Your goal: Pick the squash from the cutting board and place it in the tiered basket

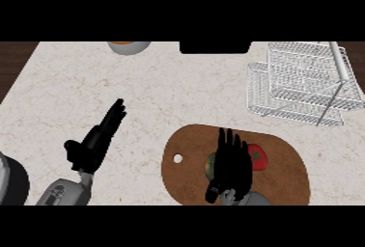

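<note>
Mostly hidden beneath the right hand (231,161), the squash (211,164) cannot be judged for axis; fingers are extended forward, unclenched, nothing grasped.

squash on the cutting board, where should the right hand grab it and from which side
Only a green edge of the squash shows, under the right hand. Probably grip across its body from above: it lies flat on the cutting board, and the tomato crowds its right.

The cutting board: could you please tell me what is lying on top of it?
A red tomato lies on the cutting board. Beside it, a greenish thing peeks out from under the right hand, which covers most of it.
</note>
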You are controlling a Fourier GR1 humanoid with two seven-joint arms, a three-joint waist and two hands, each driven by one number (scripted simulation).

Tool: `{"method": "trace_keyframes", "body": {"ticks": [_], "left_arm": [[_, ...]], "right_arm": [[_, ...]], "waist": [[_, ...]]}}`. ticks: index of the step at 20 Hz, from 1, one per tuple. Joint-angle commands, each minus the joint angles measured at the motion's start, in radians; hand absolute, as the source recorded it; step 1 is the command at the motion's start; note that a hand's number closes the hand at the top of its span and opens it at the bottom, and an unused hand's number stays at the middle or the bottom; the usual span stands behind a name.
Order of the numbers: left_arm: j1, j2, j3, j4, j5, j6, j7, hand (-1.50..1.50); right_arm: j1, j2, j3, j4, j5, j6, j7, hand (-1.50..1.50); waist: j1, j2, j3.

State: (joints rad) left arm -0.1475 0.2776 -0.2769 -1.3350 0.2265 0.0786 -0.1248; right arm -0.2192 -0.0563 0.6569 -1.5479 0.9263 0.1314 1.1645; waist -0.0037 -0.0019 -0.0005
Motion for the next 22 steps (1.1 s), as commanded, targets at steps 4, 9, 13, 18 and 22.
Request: {"method": "trace_keyframes", "body": {"ticks": [4,9,13,18,22], "left_arm": [[-0.008,0.019,0.070,0.028,-0.002,-0.075,-0.012,0.00],[-0.031,0.008,0.098,-0.031,-0.005,-0.081,0.091,0.00],[-0.020,-0.050,0.075,-0.012,-0.063,-0.059,0.057,0.00],[-0.012,-0.065,0.090,-0.012,-0.083,-0.068,0.042,0.00],[0.059,-0.042,0.112,-0.015,-0.065,-0.051,0.002,0.00]], "right_arm": [[-0.006,0.054,-0.001,-0.014,0.077,-0.058,0.041,1.50],[-0.036,0.055,-0.041,0.024,0.112,-0.059,-0.020,1.50],[-0.032,0.055,0.041,-0.013,0.110,-0.077,0.062,1.50],[-0.058,0.055,0.014,0.013,0.195,-0.086,0.037,1.50],[0.129,-0.419,-0.287,-0.098,-0.020,-0.061,-0.412,1.50]], "waist": [[0.003,0.001,0.000],[0.004,0.001,0.001],[0.004,0.001,0.000],[0.005,0.001,0.000],[-0.055,0.002,0.005]]}}
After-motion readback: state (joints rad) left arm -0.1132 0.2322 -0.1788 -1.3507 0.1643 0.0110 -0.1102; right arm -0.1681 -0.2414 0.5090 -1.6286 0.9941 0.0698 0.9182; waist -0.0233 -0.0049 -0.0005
